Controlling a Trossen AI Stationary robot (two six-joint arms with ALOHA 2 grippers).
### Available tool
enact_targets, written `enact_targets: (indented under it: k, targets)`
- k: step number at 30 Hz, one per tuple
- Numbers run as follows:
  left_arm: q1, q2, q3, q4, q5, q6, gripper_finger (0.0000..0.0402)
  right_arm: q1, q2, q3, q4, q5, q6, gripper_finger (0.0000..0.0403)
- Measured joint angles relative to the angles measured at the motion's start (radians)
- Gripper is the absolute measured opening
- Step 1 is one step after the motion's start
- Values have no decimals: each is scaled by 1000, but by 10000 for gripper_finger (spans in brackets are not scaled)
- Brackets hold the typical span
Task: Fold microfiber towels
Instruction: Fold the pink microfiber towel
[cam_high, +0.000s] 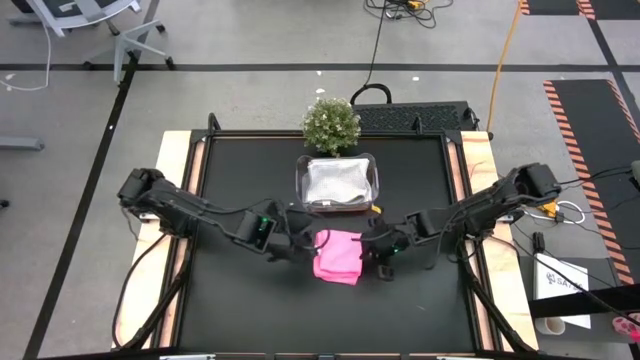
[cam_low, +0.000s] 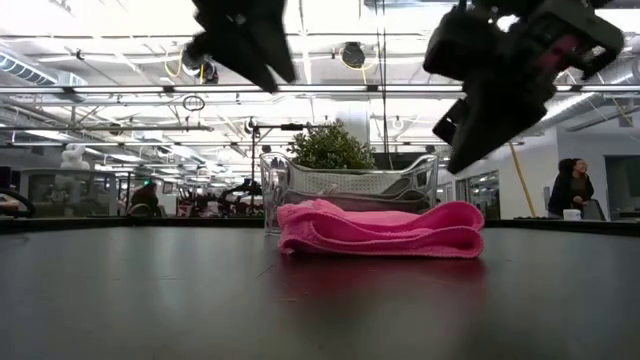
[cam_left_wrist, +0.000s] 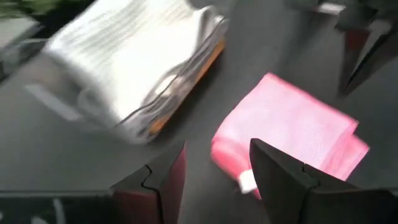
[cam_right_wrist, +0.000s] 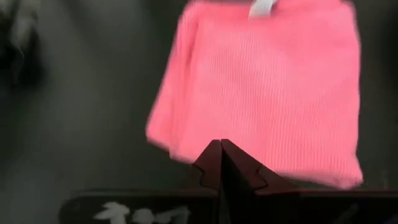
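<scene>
Your bright pink microfiber towel (cam_high: 338, 256) lies folded into a small pad on the black table (cam_high: 250, 310), just in front of the clear plastic tub (cam_high: 372, 186). That tub holds one light grey folded towel (cam_high: 338, 182) over one orange-yellow one (cam_left_wrist: 186, 82): three towels show. The left gripper (cam_left_wrist: 214, 177) hovers spread beside the pink pad, empty. The right gripper (cam_right_wrist: 221, 163) hovers pinched together, likely finished.
</scene>
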Motion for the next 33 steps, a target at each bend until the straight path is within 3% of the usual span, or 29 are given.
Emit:
enact_targets:
  k: [5, 12, 23, 26, 33]
  targets:
    - [27, 1, -141, 338, 45, 88, 181, 23, 42, -46, 150, 53, 65, 0]
    - [7, 30, -278, 641, 143, 95, 181, 33, 117, -45, 262, 76, 87, 0]
    - [-35, 237, -281, 871, 205, 26, 181, 28, 153, -41, 332, 100, 88, 0]
    - [-35, 268, -281, 858, 216, 22, 181, 28, 184, -40, 393, 102, 90, 0]
    - [-51, 342, -276, 838, 357, -76, 181, 46, 261, -43, 427, 79, 130, 0]
